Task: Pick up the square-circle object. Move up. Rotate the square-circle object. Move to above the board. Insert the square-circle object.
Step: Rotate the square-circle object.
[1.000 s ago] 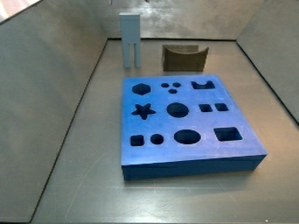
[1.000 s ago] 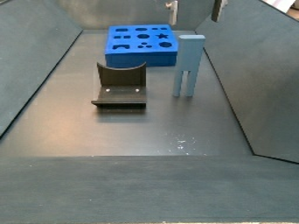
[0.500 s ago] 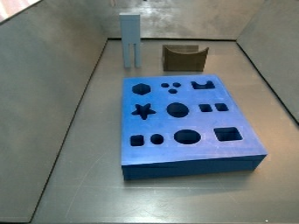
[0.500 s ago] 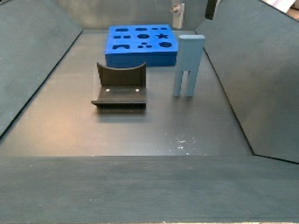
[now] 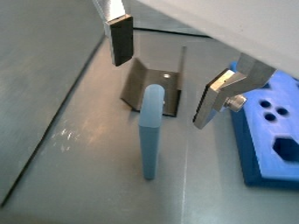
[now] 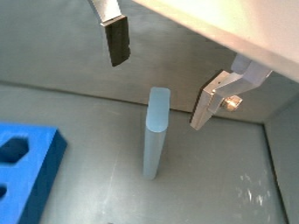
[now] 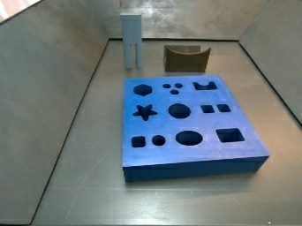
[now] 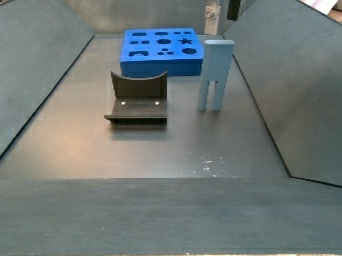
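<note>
The square-circle object (image 8: 217,75) stands upright on the floor, a slim light grey-blue block with two prongs at its foot; it also shows at the back in a side view (image 7: 131,40). My gripper (image 5: 165,70) hangs open above it. Both wrist views show the object's rounded top (image 6: 156,131) below and between the fingers (image 6: 114,39), with nothing touching it. In a side view only the fingertips (image 8: 210,13) reach in at the upper edge, over the object. The blue board (image 7: 189,154) with its dark cut-outs lies flat beside it (image 8: 163,66).
The dark fixture (image 8: 138,97) stands on the floor next to the object, between it and a side wall; it shows beyond the object in a wrist view (image 5: 142,83). Grey sloping walls (image 7: 71,53) enclose the floor on all sides.
In the side view the two fingers at the upper edge have drawn closer together in the picture and shifted slightly. The object, board and fixture have not moved.
</note>
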